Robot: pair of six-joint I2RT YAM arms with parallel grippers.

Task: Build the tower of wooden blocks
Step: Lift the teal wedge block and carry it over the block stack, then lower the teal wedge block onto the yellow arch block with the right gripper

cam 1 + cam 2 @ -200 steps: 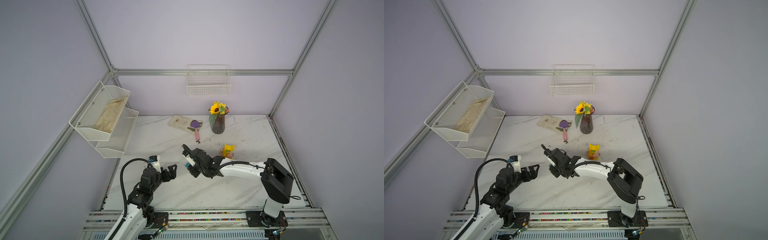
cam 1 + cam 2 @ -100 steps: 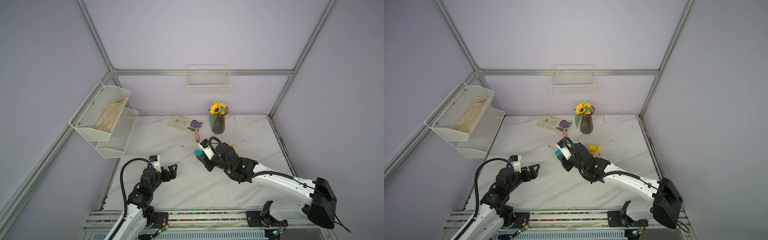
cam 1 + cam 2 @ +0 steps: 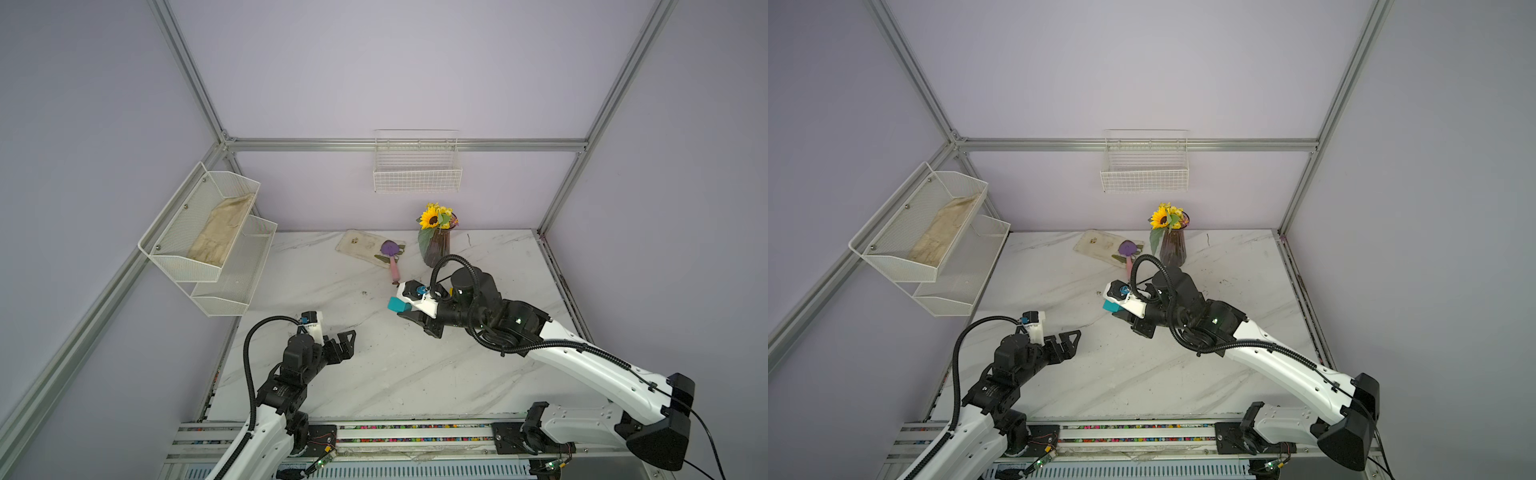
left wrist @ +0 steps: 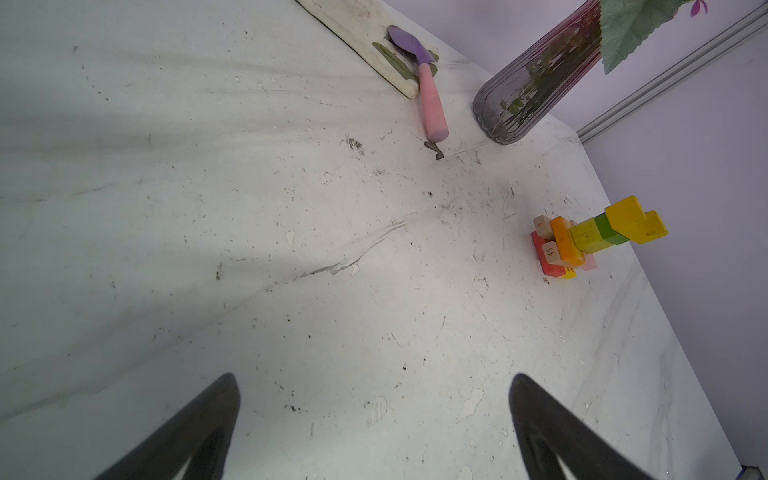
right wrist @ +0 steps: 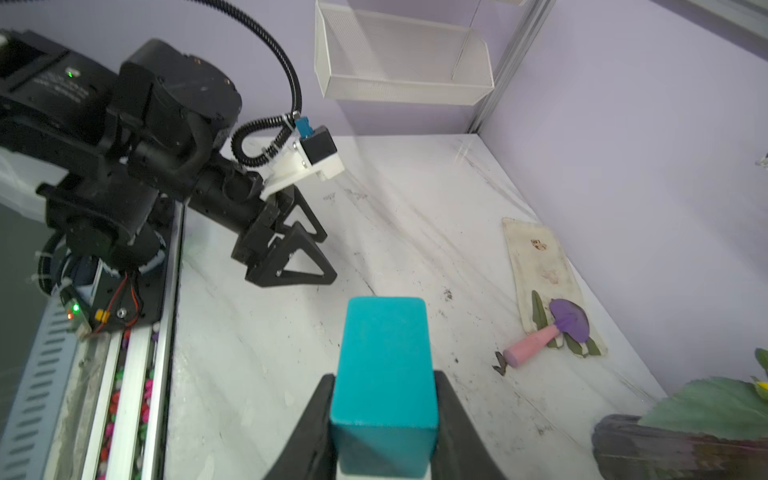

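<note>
Left gripper [image 3: 345, 343]: near edge, fingers spread wide, empty.
Right gripper [image 5: 384, 376]: mid-table, aloft, fingers pinching the teal block [image 5: 384, 353].
Tower [image 4: 582, 241]: near the vase [image 4: 536, 83], yellow arch [image 4: 636, 222] topmost; hidden in both top views.
Step, likely: carrying block to tower.
Next: align over arch, lower gently.

We hold our black left gripper [image 3: 347, 341] low near its base, jaws spread wide; our right gripper [image 5: 384, 388], arm stretched forward, clamps a teal wooden block [image 5: 384, 349].

A purple scoop [image 3: 390, 249] lies partly on a board [image 3: 358, 244], near the sunflower vase [image 3: 436, 252].
</note>
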